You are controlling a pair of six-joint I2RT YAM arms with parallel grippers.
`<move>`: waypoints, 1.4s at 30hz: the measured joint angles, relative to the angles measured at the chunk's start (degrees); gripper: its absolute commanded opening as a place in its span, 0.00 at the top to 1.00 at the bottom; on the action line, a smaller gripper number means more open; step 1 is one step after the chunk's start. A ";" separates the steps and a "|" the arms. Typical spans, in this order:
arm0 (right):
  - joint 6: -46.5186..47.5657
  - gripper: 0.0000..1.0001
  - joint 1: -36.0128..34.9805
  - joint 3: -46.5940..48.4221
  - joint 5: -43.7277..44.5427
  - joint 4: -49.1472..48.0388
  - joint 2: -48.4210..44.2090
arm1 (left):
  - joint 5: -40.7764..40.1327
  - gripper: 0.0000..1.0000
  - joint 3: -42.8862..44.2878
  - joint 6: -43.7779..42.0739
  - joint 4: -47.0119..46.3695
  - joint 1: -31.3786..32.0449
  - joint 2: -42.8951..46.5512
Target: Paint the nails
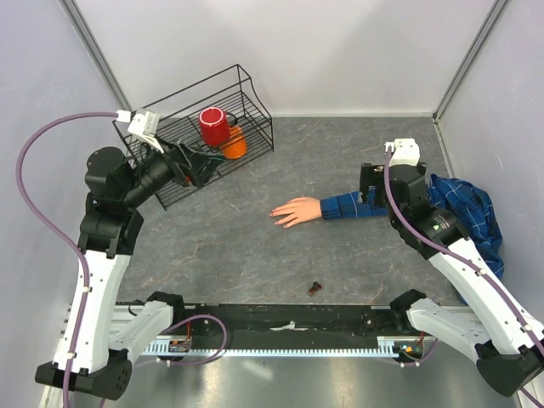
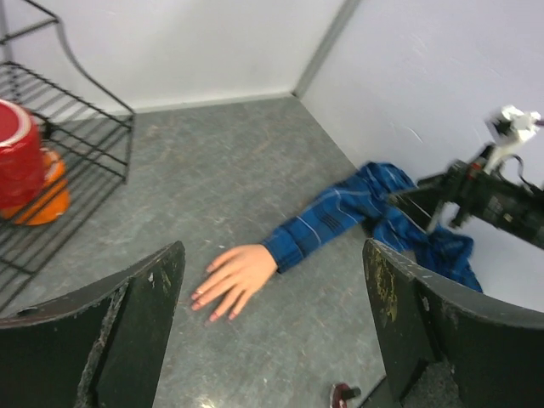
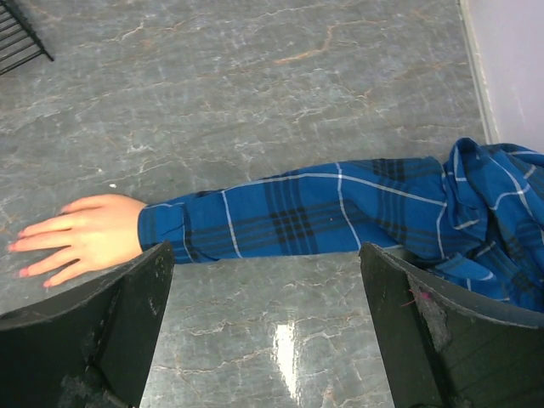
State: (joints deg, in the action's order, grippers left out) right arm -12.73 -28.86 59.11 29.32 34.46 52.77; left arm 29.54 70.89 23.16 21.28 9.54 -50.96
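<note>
The table (image 1: 255,255) is a grey, stone-patterned surface enclosed by pale walls (image 1: 340,51). The left arm (image 1: 106,221) reaches toward the far left corner; the right arm (image 1: 450,246) reaches along the right side. A black wire rack (image 1: 252,100) stands at the far left and holds a red cup (image 1: 213,126) with an orange item (image 1: 234,143) just beside it. A blue plaid shirt (image 1: 463,208) lies bunched against the right wall, and its sleeve (image 1: 348,206) extends left across the table. The left gripper (image 1: 197,166) overlaps the near part of the rack in the top view. Its fingers (image 2: 136,323) are spread wide and nothing is between them. The right gripper (image 1: 371,183) is positioned over the sleeve, near the bunched shirt. Its fingers (image 3: 110,340) are likewise spread wide and grip nothing; contact with the fabric cannot be determined. The fake hand (image 1: 297,211) protrudes from the sleeve cuff near the table centre, palm down, fingers pointing left. The nails (image 3: 24,273) are at those fingertips, at the left end of the hand, and appear pink; both grippers are well apart from them. A small dark bottle (image 1: 315,289) sits near the front edge, between the arm bases and apart from the hand; its orientation is too small to determine.
</note>
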 measured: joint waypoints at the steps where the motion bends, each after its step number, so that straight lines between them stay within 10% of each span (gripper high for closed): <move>1: -0.13 0.02 0.00 0.00 0.44 0.13 0.00 | 1.22 0.11 0.13 -0.11 0.07 0.42 -0.35; 23: -3.65 0.02 0.00 -10.78 -16.02 0.39 -5.62 | -19.61 0.32 -12.13 -9.57 5.29 56.17 -17.18; 42: -8.74 0.02 0.00 -13.73 -19.63 0.02 -9.73 | -25.18 0.32 -12.70 -8.24 4.28 67.89 -33.18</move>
State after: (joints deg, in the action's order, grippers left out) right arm -21.47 -28.86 45.39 9.69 34.48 43.05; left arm 4.36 58.19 14.92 25.56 77.43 -84.14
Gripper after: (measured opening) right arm 0.982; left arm 0.687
